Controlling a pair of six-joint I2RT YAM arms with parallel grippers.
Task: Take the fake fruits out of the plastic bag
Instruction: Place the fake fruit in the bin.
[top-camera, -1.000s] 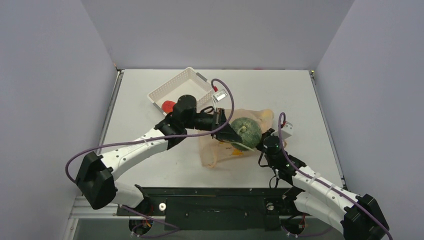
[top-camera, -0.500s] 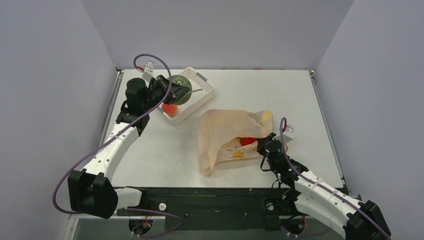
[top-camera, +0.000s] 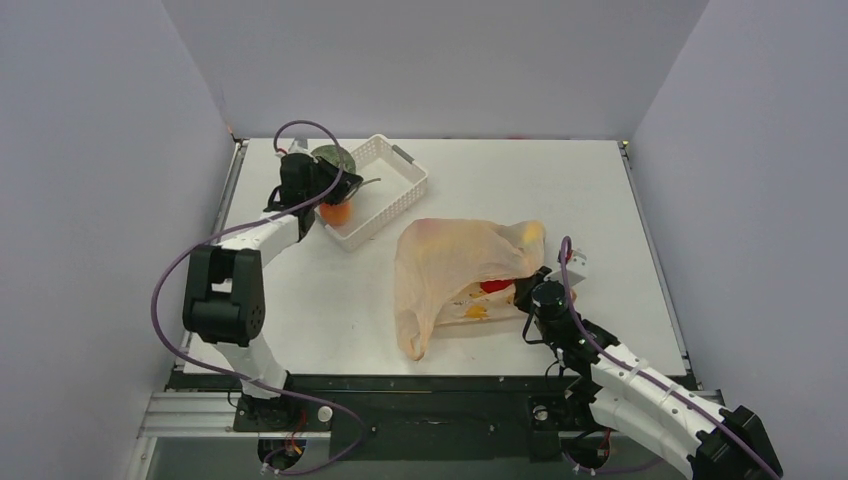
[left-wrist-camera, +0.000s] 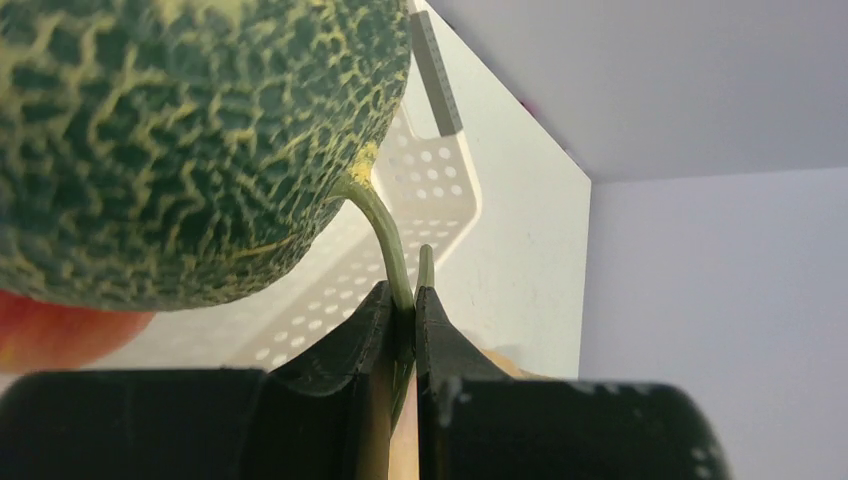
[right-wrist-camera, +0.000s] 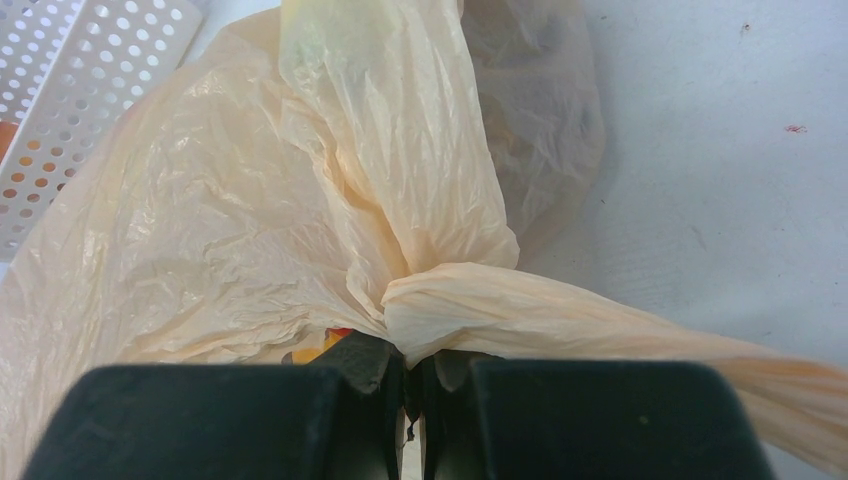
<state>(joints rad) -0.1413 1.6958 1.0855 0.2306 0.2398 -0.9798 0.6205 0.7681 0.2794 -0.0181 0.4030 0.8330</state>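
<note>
**Melon held by its stem at the basket, bag pinched on the table**

The left gripper (left-wrist-camera: 413, 292) has its fingers clamped together on the thin green stem (left-wrist-camera: 380, 225) of the dark green netted plastic melon (left-wrist-camera: 180, 140). The melon hangs over the far-left end of the white perforated plastic basket (top-camera: 392, 178), above an orange-red fruit (top-camera: 336, 212). The right gripper (right-wrist-camera: 412, 368) pinches a gathered fold of the crinkly translucent pale-orange plastic bag (right-wrist-camera: 230, 230), which lies on the white table (top-camera: 500, 180). A red fruit (top-camera: 493, 286) shows through the bag. Its yellow-orange prints (top-camera: 477, 311) are too blurred to read.
</note>
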